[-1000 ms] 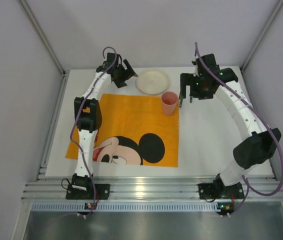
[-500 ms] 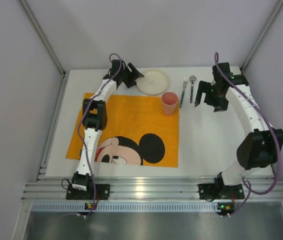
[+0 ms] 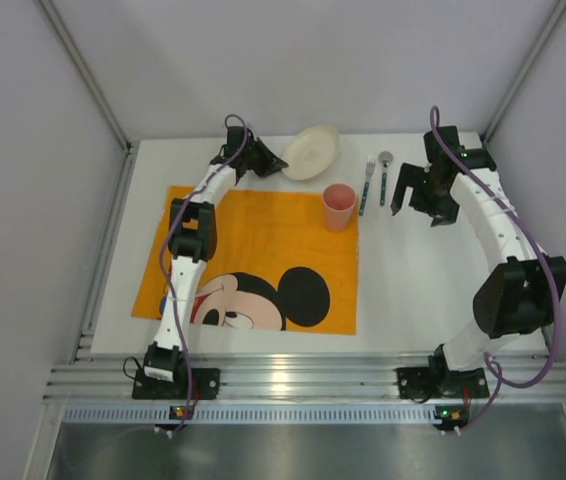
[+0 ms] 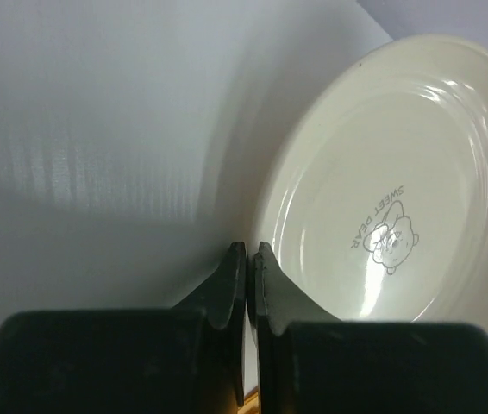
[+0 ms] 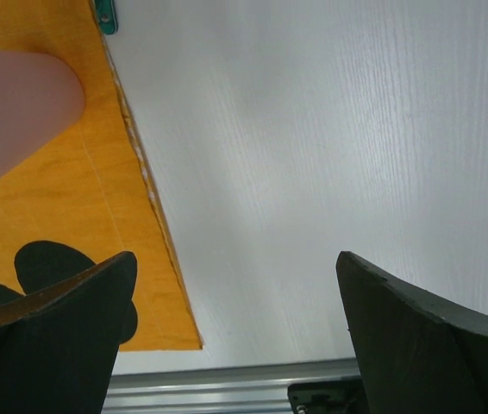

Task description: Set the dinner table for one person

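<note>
Left claw (image 4: 248, 250): pinched together on the near rim of the plate (image 4: 391, 198), which is tilted up at the far edge of the dinner table (image 3: 423, 290), just beyond the placemat (image 3: 253, 250).
Right claw (image 5: 235, 256): spread wide, holding nothing, hovering over bare tabletop beside the fork (image 3: 367, 185) and spoon (image 3: 384, 175).
Cup (image 3: 339, 205): upright on the placemat's far right corner.
Step in hand: probably fetching the plate.
Next move: bring it over the mat's middle, clear of the cup. The thin rim grip may slip.

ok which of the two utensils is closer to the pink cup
The fork, with the tined head: it lies just right of the pink cup. The round-bowled spoon lies beyond it, farther right.
</note>
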Controlling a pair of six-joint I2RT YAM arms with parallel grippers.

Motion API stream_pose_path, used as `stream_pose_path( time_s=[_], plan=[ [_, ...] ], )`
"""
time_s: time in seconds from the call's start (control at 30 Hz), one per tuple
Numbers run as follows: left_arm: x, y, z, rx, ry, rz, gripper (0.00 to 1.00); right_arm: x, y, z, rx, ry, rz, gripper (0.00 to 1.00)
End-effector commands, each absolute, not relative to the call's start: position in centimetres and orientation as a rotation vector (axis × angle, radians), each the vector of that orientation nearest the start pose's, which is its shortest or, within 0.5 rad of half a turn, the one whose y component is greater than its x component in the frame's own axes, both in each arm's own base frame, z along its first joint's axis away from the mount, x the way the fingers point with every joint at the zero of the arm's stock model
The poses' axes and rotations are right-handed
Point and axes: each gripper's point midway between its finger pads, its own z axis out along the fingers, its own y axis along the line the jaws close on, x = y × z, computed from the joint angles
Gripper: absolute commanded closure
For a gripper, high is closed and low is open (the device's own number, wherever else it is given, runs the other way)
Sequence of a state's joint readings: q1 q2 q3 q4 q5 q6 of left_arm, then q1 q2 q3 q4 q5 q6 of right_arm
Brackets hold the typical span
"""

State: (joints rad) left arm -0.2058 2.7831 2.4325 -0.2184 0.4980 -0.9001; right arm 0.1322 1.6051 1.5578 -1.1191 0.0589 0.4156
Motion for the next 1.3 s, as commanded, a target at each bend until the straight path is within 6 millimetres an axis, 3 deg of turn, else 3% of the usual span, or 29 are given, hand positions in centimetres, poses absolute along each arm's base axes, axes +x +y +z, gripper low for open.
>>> stream_pose_path(
  time_s=[0.0,0.07,0.1,0.17,0.2,0.23,0.27,0.3,0.33,0.37,0.4,0.43,0.47,0.5,0.53,0.57,0.6,0.63,0.67,0.7,0.73,0.77,0.8,0.83,1.03,1.27],
  plan=[
    [66.2,-24.7,9.6,-0.494,2.114,-1.171,1.00,36.1,5.7,18.3,0.343,2.620,0.149,0.00],
    [66.1,-24.4,13.2,-0.491,2.079,-1.158,1.00,38.3,5.9,17.4,0.321,2.602,0.162,0.00],
    [65.7,-24.2,16.7,-0.457,2.037,-1.162,1.00,39.1,6.1,17.2,0.318,2.602,0.190,0.00],
    [64.6,-23.5,18.1,-0.442,2.059,-1.101,1.00,41.8,5.9,16.7,0.352,2.568,0.202,0.01],
    [63.5,-23.0,21.9,-0.414,2.023,-1.082,1.00,42.8,5.3,16.4,0.394,2.556,0.210,0.01],
    [62.8,-22.5,23.1,-0.409,2.023,-1.056,1.00,44.4,5.2,17.3,0.406,2.516,0.232,0.02],
    [61.3,-22.1,22.0,-0.415,2.088,-1.010,1.00,45.6,4.9,15.9,0.432,2.529,0.220,0.02],
    [60.0,-21.6,25.1,-0.397,2.057,-0.986,1.00,46.6,3.8,15.7,0.458,2.513,0.148,0.02],
    [58.9,-21.2,25.4,-0.390,2.079,-0.963,1.00,48.4,3.6,15.1,0.460,2.507,0.131,0.02],
    [57.5,-20.7,24.1,-0.365,2.138,-0.910,1.00,49.3,3.3,14.7,0.460,2.507,0.115,0.02],
    [55.4,-19.8,25.6,-0.365,2.162,-0.855,1.00,50.7,3.1,15.6,0.460,2.476,0.119,0.02],
    [54.1,-19.3,25.3,-0.357,2.193,-0.813,1.00,51.4,3.2,14.9,0.460,2.486,0.125,0.03],
    [52.0,-18.7,22.4,-0.339,2.277,-0.753,1.00,52.1,3.1,12.9,0.472,2.519,0.128,0.06],
    [49.8,-18.2,24.2,-0.310,2.268,-0.741,1.00,52.7,3.5,12.5,0.472,2.523,0.150,0.07],
    [48.4,-17.4,23.4,-0.311,2.288,-0.698,1.00,53.8,3.6,11.6,0.476,2.525,0.159,0.09],
    [45.7,-16.6,19.7,-0.322,2.386,-0.650,1.00,54.3,3.9,11.2,0.487,2.523,0.171,0.14],
    [43.7,-15.9,21.1,-0.317,2.357,-0.638,1.00,55.0,4.6,11.5,0.477,2.512,0.211,0.16],
    [41.0,-15.1,17.6,-0.344,2.440,-0.600,1.00,55.3,4.8,9.9,0.488,2.537,0.209,0.18],
    [39.6,-14.8,17.1,-0.338,2.452,-0.597,1.00,55.5,5.1,9.5,0.497,2.540,0.213,0.18],
    [38.0,-14.4,18.0,-0.334,2.428,-0.605,1.00,55.9,5.3,9.6,0.491,2.529,0.200,0.19],
    [36.8,-14.3,17.2,-0.341,2.443,-0.608,1.00,55.9,5.6,8.6,0.497,2.549,0.196,0.20],
    [34.6,-13.9,14.8,-0.364,2.504,-0.603,1.00,56.0,5.8,8.3,0.500,2.551,0.196,0.20],
    [33.4,-13.8,15.2,-0.362,2.490,-0.614,1.00,56.1,5.8,7.9,0.503,2.550,0.163,0.21],
    [31.7,-13.4,13.2,-0.378,2.537,-0.601,1.00,56.3,5.8,7.4,0.500,2.552,0.153,0.22],
    [27.1,-12.3,9.8,-0.400,2.617,-0.563,1.00,56.8,7.1,5.5,0.457,2.568,0.081,0.26],
    [25.2,-12.0,6.2,-0.428,2.735,-0.527,1.00,57.4,7.7,3.2,0.475,2.580,0.036,0.34]
  ],
)
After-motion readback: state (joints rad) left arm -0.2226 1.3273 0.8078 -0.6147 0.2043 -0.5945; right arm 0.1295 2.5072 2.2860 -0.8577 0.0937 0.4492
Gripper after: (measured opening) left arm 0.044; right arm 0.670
